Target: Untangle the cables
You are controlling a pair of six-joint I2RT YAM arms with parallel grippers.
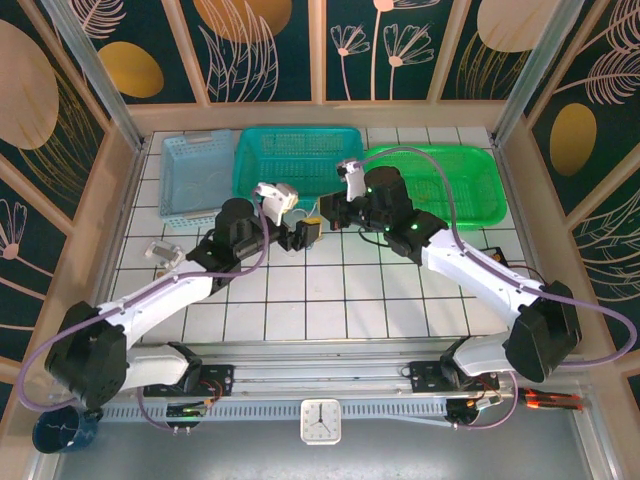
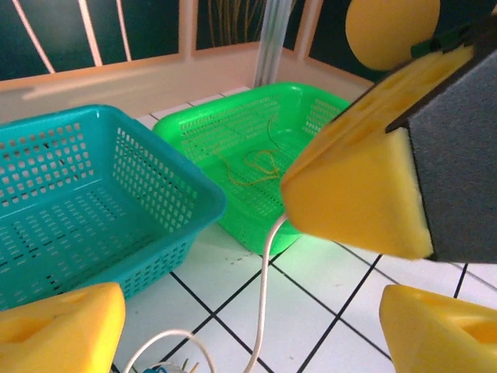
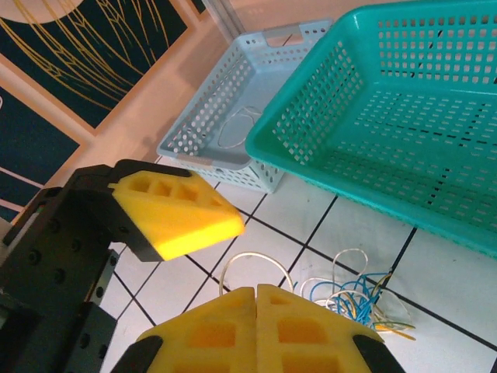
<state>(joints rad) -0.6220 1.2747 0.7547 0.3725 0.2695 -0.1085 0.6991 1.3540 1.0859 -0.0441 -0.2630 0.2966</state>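
The cables (image 3: 351,299) lie as a small blue, whitish and yellowish tangle on the white tiles in front of the teal basket. My right gripper (image 3: 256,294) is shut, its yellow pads pressed together on a whitish cable (image 3: 250,258) that loops out from their tips. Seen from the left wrist, that whitish cable (image 2: 266,268) rises from the tiles to the right gripper's pad (image 2: 361,186). My left gripper (image 2: 248,330) stands open, its pads wide apart either side of that cable. From above, the left gripper (image 1: 297,236) and right gripper (image 1: 322,222) meet nose to nose.
Three baskets line the back: a light blue basket (image 1: 195,175) with a whitish cord inside, a teal basket (image 1: 295,160) and a green basket (image 1: 445,185) holding thin yellowish cords (image 2: 256,167). A small clear object (image 1: 163,250) lies at the left.
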